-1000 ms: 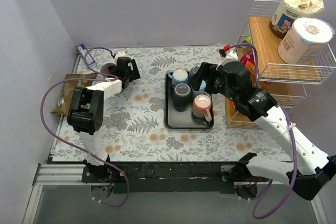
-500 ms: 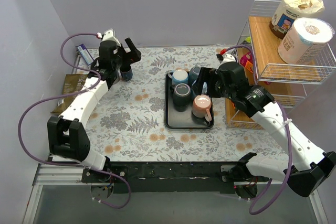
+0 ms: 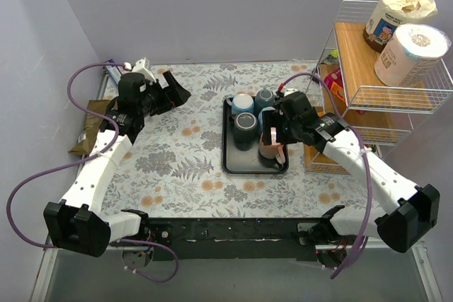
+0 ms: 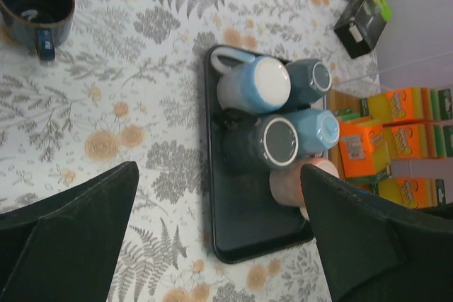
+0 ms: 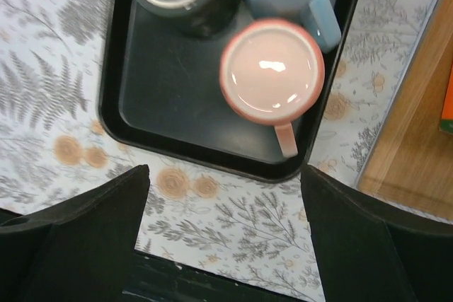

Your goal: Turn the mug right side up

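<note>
A black tray [image 3: 228, 164] holds several mugs standing bottom up: light blue and white [image 4: 255, 84], dark teal [image 4: 309, 83], dark grey [image 4: 267, 141], blue [image 4: 316, 128] and pink [image 5: 272, 70]. The pink mug's handle points to the tray's near edge. My right gripper [image 5: 223, 238] is open and hovers right above the pink mug [image 3: 271, 145] without touching it. A dark navy mug [image 4: 35, 5] stands upright on the cloth at the back left. My left gripper [image 4: 219, 245] is open and empty, raised above the cloth left of the tray [image 4: 212, 196]; in the top view the left gripper [image 3: 173, 93] hides the navy mug.
A wooden shelf with a wire rack [image 3: 368, 68] stands right of the tray, with a paper roll [image 3: 417, 51] and a jar on top. Orange boxes [image 4: 368, 139] sit at its foot, with a black box [image 4: 361, 15] beside them. A brown packet [image 3: 88, 129] lies at the left edge.
My left gripper has let go of the navy mug at the back left and drawn up and away. My right gripper has moved nearer, over the pink mug.
</note>
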Motion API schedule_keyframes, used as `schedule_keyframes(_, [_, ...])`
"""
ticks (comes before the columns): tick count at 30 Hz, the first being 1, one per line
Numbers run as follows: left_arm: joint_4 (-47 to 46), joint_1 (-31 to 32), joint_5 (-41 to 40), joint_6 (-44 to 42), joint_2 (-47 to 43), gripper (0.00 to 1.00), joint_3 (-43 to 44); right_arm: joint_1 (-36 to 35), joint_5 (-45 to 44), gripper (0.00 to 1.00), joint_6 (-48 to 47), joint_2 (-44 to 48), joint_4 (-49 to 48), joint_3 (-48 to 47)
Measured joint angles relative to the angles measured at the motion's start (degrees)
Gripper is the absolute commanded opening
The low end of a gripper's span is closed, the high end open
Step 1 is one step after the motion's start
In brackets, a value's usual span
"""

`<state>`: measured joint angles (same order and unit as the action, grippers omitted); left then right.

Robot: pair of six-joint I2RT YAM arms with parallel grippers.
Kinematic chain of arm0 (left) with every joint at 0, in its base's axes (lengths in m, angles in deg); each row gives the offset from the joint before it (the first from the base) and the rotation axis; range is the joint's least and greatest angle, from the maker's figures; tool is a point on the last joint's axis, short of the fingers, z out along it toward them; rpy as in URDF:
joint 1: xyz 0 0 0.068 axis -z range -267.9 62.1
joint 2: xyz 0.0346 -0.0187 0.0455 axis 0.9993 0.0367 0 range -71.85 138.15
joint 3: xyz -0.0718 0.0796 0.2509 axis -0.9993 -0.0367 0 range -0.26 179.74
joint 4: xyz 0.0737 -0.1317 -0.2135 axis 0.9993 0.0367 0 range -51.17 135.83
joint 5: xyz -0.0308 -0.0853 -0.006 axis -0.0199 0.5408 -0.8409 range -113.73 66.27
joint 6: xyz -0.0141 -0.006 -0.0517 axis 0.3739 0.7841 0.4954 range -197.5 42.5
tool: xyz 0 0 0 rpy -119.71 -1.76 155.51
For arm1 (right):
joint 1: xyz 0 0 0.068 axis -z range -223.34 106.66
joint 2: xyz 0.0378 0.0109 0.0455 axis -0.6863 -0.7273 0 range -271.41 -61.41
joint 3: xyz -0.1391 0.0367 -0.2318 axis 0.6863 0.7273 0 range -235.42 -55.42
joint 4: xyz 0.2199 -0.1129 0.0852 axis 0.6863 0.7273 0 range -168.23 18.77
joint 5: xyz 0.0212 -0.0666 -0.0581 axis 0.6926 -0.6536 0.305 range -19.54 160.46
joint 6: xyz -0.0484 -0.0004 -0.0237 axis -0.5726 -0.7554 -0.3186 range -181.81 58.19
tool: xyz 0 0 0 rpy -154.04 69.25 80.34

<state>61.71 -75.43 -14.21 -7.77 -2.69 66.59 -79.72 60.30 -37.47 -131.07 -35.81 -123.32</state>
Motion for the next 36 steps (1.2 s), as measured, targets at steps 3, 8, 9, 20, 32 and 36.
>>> schedule_keyframes(3, [1.99, 0.00, 1.27, 0.00, -0.50, 0.98, -2.14, 0.02, 0.35, 0.90, -0.76, -1.55, -0.35, 4.33])
schedule_keyframes(8, [4.07, 0.00, 2.40, 0.00, -1.27, 0.98, -4.00, 0.04, 0.50, 0.89, -0.79, -3.58, -0.94, 9.25])
schedule_keyframes(9, [4.11, 0.00, 2.60, 0.00, -1.40, 0.98, -4.15, 0.04, 0.33, 0.88, -0.79, -3.93, -1.42, 9.77])
schedule_keyframes(20, [4.15, 0.00, 3.65, -0.26, -1.42, 0.98, -4.39, 0.07, -2.14, 0.83, -2.64, -7.30, -11.85, 17.31])
schedule_keyframes(32, [4.17, 0.00, 3.80, -0.26, -1.40, 0.98, -4.70, 0.42, -5.77, 0.63, -6.82, -9.03, -21.29, 22.03])
schedule_keyframes(36, [4.26, 0.00, 3.80, -0.24, -1.62, 0.98, -5.35, 0.68, -5.75, 0.51, -7.67, -9.62, -23.08, 22.64])
